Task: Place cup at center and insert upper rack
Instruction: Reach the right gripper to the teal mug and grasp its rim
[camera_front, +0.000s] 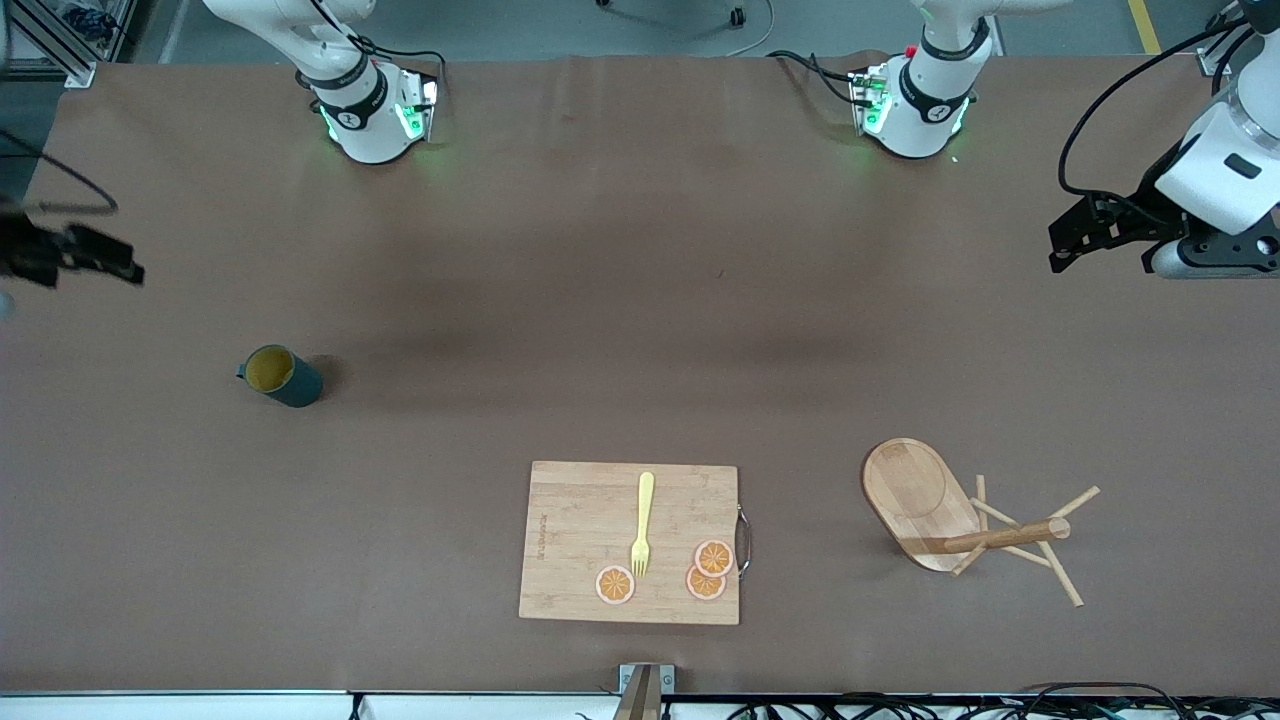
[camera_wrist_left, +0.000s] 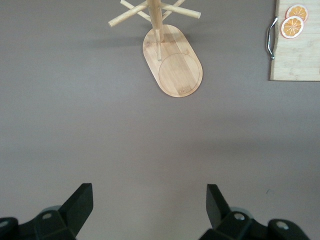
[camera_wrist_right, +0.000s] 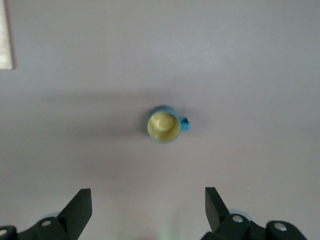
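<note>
Both grippers, left gripper (camera_wrist_left: 149, 210) and right gripper (camera_wrist_right: 148, 210), are held wide apart and empty above the brown table (camera_front: 600, 300), edged by grey floor (camera_front: 560, 25).

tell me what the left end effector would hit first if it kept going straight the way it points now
Probably the bare brown table. The left end effector, fingers open, points down at empty surface; the light wooden mug tree with an oval base stands upright farther ahead, off that line as far as depth can be judged.

Even overhead light, soft shadows beside the cup (camera_front: 281, 375); the right wrist view is blurred, the others sharp.
</note>
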